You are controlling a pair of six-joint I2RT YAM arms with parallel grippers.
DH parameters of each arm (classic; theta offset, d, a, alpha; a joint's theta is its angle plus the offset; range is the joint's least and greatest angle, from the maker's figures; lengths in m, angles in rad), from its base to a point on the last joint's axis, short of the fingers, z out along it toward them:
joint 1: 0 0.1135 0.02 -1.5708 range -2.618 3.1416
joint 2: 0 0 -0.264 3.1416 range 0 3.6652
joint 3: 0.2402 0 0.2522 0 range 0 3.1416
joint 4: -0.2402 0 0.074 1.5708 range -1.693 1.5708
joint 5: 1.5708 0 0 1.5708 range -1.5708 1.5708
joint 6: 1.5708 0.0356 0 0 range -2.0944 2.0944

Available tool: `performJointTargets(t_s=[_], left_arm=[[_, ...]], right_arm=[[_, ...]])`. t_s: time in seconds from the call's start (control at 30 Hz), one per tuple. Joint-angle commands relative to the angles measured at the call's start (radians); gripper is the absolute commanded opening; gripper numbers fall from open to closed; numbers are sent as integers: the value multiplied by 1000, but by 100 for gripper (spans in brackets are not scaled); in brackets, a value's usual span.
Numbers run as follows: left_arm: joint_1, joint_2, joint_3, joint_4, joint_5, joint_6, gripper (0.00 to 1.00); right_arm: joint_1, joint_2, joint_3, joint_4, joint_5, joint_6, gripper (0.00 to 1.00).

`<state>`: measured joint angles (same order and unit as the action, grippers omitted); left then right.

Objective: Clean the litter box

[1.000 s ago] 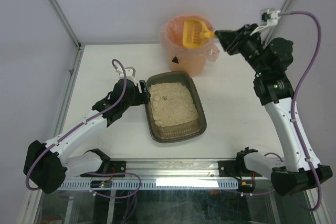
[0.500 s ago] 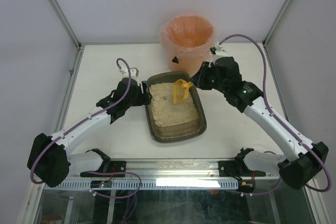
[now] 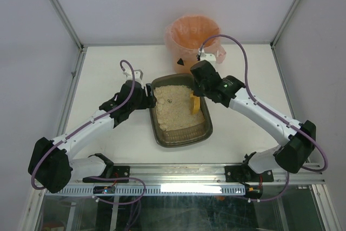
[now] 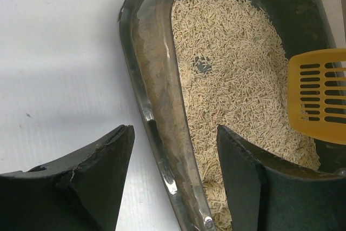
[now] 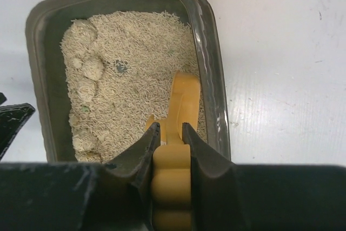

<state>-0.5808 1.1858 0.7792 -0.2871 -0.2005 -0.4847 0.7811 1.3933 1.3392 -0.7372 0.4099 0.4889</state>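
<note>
Right end effector (image 5: 171, 129) lowered, clamping scoop (image 5: 184, 98) in litter box (image 5: 210, 52); left end effector (image 4: 174, 129) apart.

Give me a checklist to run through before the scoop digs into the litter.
1. Grip on the scoop: ok, the right gripper is shut on its handle.
2. Blade inside the litter box: ok, near one long wall.
3. Box braced: not ok, the left gripper straddles the wall, open, with gaps either side.
4. Target seen: ok, dark clump in the litter.
5. The bin is open: ok.
</note>
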Motion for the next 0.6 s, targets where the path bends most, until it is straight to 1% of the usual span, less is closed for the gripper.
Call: performJointTargets(t_s=[0.0,0.1,0.2,0.3,0.43,0.57], left_arm=[[7,-2,37,49,21,-12,65],[7,5,37,50,25,-14,64],[8,15,40,51,30,-13,64],[7,19,34,52,37,-10,64],[7,17,18,67,45,-9,64],[7,24,13,72,58,-11,64]], right_arm=[[39,48,89,-87,116,2,0],[51,97,121,-146,114,5,0],[53,121,105,-148,79,24,0],[53,97,40,-76,20,51,0],[53,-6,-87,71,-62,107,0],[53,-80,-185,183,-84,170,0]])
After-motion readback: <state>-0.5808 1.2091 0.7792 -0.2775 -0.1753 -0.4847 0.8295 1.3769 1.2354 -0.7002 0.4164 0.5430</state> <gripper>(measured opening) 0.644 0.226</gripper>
